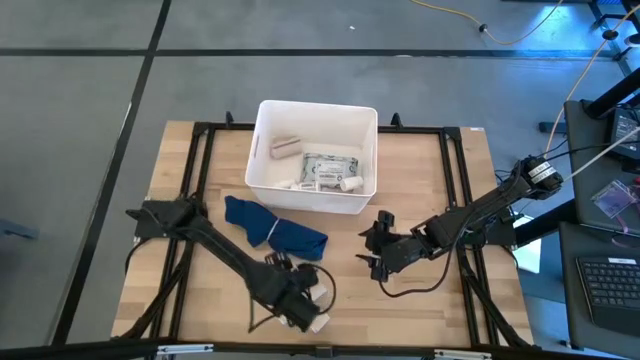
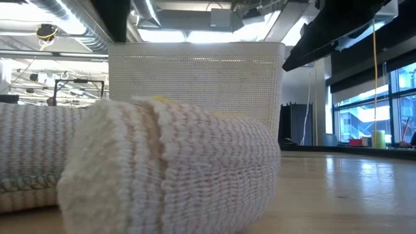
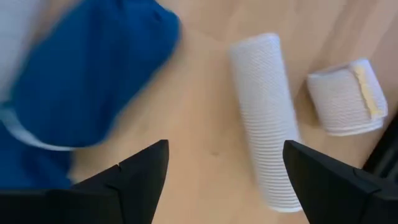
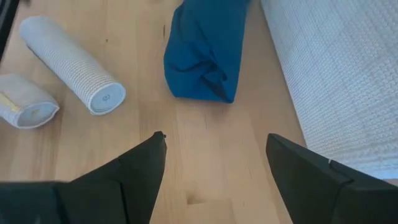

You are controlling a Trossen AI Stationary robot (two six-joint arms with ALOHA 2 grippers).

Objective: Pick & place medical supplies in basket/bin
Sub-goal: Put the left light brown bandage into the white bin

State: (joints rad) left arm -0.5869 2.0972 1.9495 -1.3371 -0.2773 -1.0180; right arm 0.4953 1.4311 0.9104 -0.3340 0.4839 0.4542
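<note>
Right now, nearest me at the desk's [image 1: 450, 300] front edge, two bandage rolls wait: a long ribbed roll [image 3: 264, 118] and a shorter clipped roll [image 3: 345, 96] just beside it. My left gripper [image 3: 224, 174] hangs over them, fingers spread wide and holding nothing, lined up nearer bare wood than the long roll. The right gripper [image 4: 214, 165] sits farther back, mid-desk, fingers also parted and empty, facing the blue cloth [image 1: 275, 230]. Beyond the cloth stands the white bin [image 1: 262, 150], already holding a beige roll [image 1: 286, 147], a grey dotted packet [image 1: 330, 168] and small vials. My worry is that if I descend off-centre, one finger could nudge the long roll and send it rolling off the desk's edge, or snag the cloth instead.
</note>
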